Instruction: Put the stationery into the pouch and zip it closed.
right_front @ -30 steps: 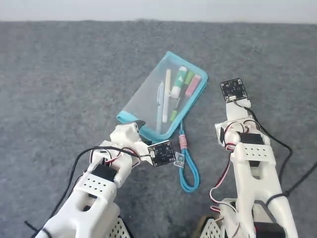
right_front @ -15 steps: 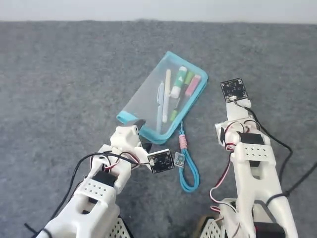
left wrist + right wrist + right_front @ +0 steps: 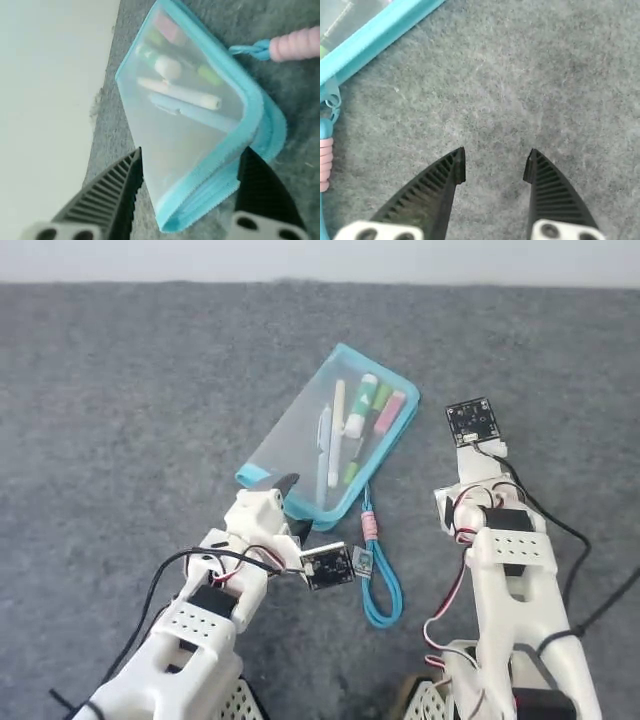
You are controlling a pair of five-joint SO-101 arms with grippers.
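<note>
Even, diffuse light; soft shadows.

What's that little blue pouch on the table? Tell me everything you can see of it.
The pouch is a flat, see-through, plastic-looking case edged with a turquoise zip band. It lies slantwise on the grey table, with pens and markers inside. A blue cord with a pink bead trails from its zip side. The left gripper has its open jaws either side of the near corner; contact is unclear.
</note>
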